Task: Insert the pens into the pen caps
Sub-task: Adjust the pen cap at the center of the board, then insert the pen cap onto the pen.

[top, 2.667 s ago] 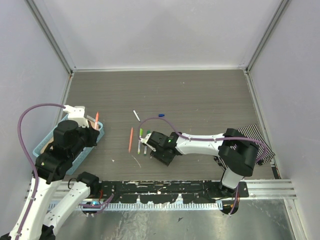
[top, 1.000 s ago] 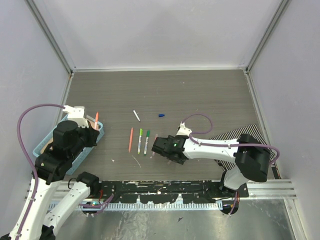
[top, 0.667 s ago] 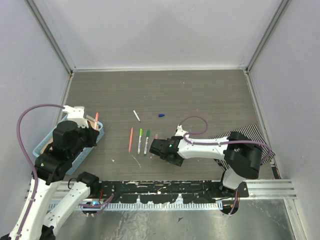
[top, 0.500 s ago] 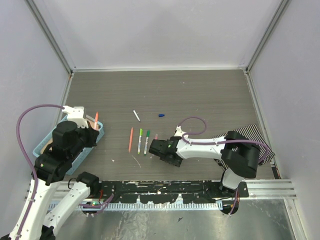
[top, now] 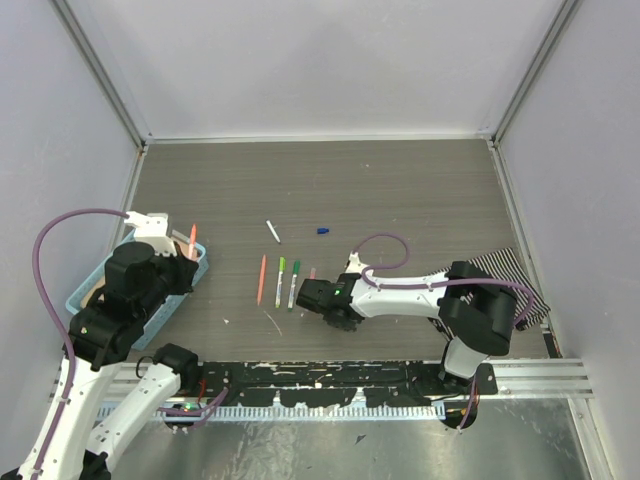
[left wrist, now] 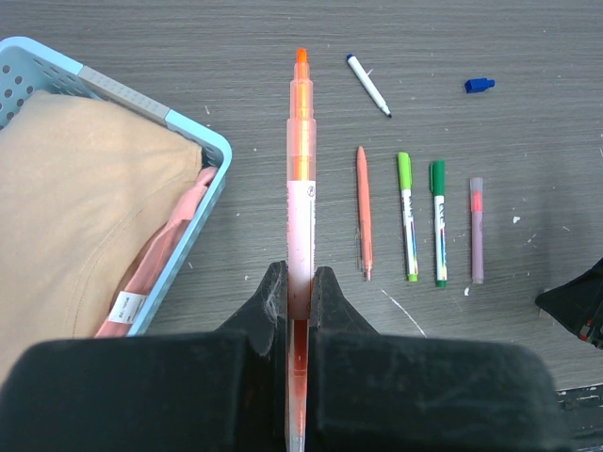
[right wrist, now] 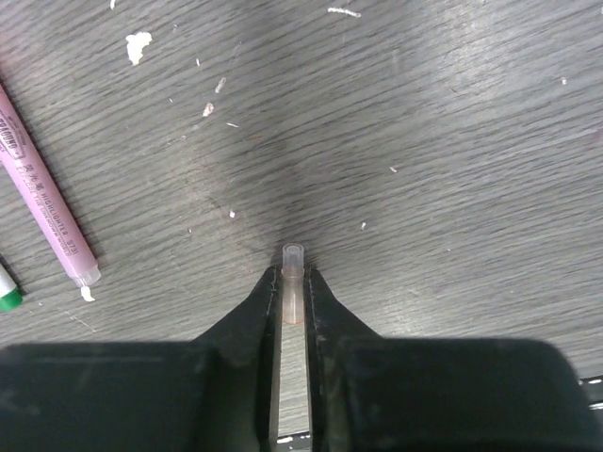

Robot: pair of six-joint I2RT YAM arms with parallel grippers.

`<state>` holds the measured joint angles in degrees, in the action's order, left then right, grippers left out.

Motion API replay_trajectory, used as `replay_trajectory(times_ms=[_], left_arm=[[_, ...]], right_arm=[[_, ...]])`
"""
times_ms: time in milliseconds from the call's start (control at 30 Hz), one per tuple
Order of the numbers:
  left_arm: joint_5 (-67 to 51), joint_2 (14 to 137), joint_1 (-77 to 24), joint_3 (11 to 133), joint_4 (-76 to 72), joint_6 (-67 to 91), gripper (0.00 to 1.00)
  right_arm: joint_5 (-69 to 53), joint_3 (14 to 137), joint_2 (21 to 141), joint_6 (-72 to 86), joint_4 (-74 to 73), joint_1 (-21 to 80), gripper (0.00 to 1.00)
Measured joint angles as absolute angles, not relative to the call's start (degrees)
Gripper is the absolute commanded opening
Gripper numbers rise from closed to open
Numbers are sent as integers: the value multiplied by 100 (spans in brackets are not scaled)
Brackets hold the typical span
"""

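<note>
The right gripper (right wrist: pixel 293 280) has its jaws clamped on a small translucent pinkish cap (right wrist: pixel 293 256), low over the grey wooden table (right wrist: pixel 452 141). A pink pen (right wrist: pixel 42 202) lies near it. The left gripper (left wrist: pixel 300 285) has its jaws pinched on an orange-tipped pen (left wrist: pixel 301 169) that points away. Beside that pen an orange pen (left wrist: pixel 363 212), a light green pen (left wrist: pixel 407 217) and a dark green pen (left wrist: pixel 438 221) lie in a row on the table. Farther off lie a white pen (left wrist: pixel 367 85) and a blue cap (left wrist: pixel 479 85). A blue basket (left wrist: pixel 188 127) of tan cloth (left wrist: pixel 75 198) sits to the left.
</note>
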<state>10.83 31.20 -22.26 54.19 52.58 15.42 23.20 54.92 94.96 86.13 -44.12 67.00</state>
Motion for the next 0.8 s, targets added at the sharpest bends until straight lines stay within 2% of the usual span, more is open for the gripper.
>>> replay_trajectory(times_ms=[300,567,700,800], left_arm=[[1085,3118,-2226,5419,5258,1542,0],[1085,3096,-2226,5419,5258,1542,0],[1085,3094,-2226,5419,5258,1542,0],[1100,3079,-2226,5419,5258,1542,0]], right_arm=[[2434,4906,9021,8053,-3684,6600,6],[2248,4722,8757,5972,-3347,5594,6],[1944,4807,8923,5100,-3129,5157,11],[1785,4936,9043,4663,-3070,5074,21]])
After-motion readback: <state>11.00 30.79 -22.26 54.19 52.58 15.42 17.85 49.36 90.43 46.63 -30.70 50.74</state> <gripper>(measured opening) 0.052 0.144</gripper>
